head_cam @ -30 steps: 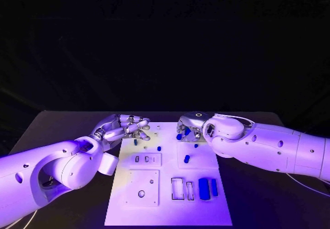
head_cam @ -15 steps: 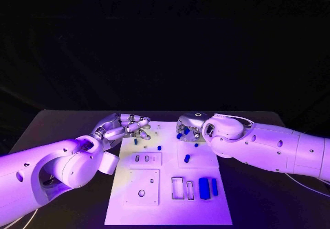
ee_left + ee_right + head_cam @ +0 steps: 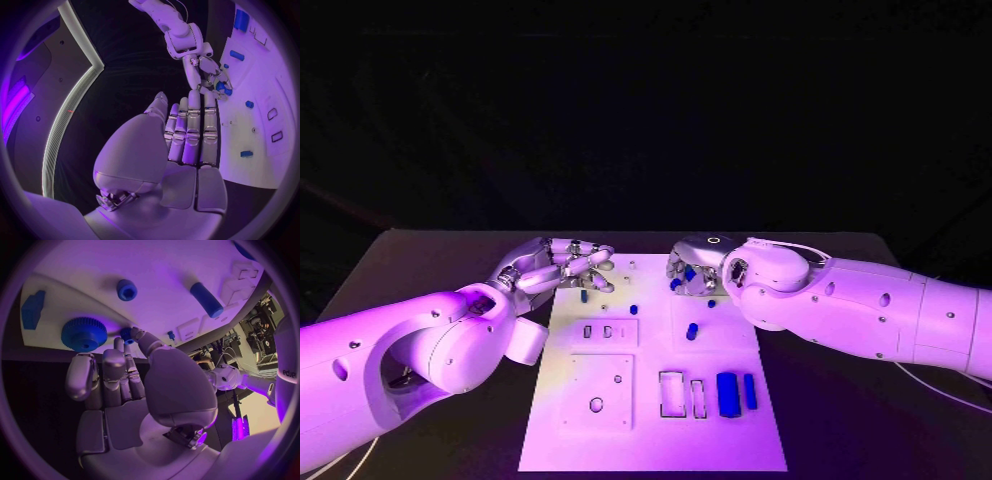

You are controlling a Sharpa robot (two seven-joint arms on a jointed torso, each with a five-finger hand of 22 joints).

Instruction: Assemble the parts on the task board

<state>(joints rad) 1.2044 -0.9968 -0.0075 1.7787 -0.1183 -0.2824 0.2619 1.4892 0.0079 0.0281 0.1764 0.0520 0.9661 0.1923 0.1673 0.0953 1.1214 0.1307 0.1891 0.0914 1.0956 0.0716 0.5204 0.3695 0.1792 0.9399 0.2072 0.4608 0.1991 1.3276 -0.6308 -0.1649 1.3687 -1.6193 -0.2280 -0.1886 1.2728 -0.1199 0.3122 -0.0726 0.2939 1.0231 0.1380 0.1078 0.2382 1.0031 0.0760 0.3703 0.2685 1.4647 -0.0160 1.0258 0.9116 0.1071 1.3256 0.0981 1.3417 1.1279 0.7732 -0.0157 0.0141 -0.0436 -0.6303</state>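
Note:
The white task board (image 3: 653, 440) lies between my arms. My right hand (image 3: 692, 268) hovers over the board's far right corner, and its thumb and a finger pinch a small blue piece (image 3: 127, 334) beside a blue gear (image 3: 84, 333). A blue block (image 3: 32, 309), a blue ring (image 3: 127, 289) and a blue cylinder (image 3: 206, 299) lie on the board (image 3: 162, 265) nearby. My left hand (image 3: 564, 265) hangs over the far left corner, its fingers (image 3: 190, 132) straight and side by side, holding nothing. A small blue part (image 3: 584, 297) lies just below it.
More blue parts sit on the board: a peg (image 3: 633, 310), a cylinder (image 3: 691, 332), and two bars (image 3: 728, 393) by the rectangular slots (image 3: 672, 394) near the front. Black table (image 3: 430, 270) surrounds the board on both sides.
The right hand has turned slightly, so the blue piece in its fingers shows a little more. The left hand has barely shifted.

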